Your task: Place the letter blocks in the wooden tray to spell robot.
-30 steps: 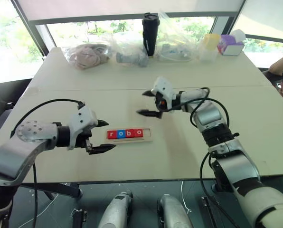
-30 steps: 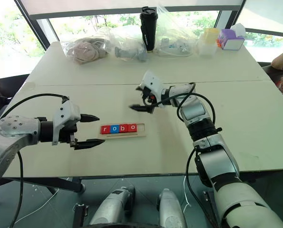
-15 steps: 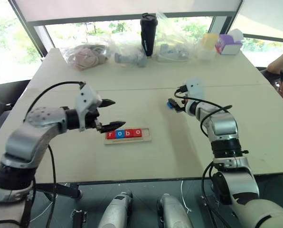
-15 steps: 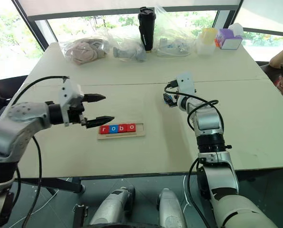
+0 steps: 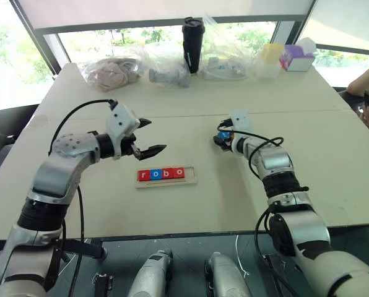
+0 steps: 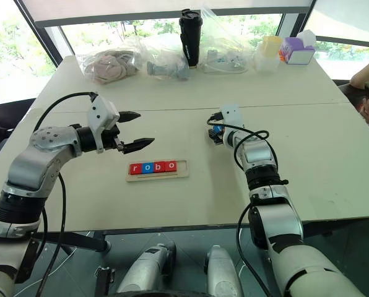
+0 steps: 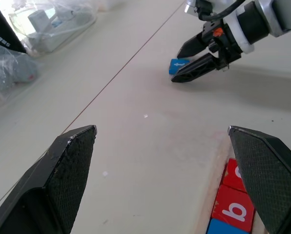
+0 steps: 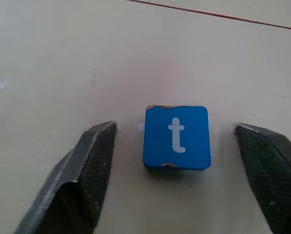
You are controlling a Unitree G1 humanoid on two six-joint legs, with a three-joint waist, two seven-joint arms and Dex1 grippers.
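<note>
Blocks: four are seated in the tray [image 5: 191, 180], spelling r-o-b-o [image 5: 163, 174]; the end slot on the robot's right is bare. The fifth, a blue t block [image 8: 176, 137], lies flat on the table [image 5: 333, 161], well apart from the tray, to its right and further from the robot.

Right gripper [image 8: 177, 170] has been swung further to the right over the last second and lowered to the t; it is now straddled by the fingers [image 8: 87, 165], with a gap seen on both sides. The fingers have been drawn in from wide but not yet clamped; nothing is grasped.

Left gripper [image 5: 148, 136] has been raised and carried forward, hovering above and behind the tray's left end, fingers spread, empty.

Judged: pickup of the last letter is under way; only grasp and placement into the free slot are left.
</note>
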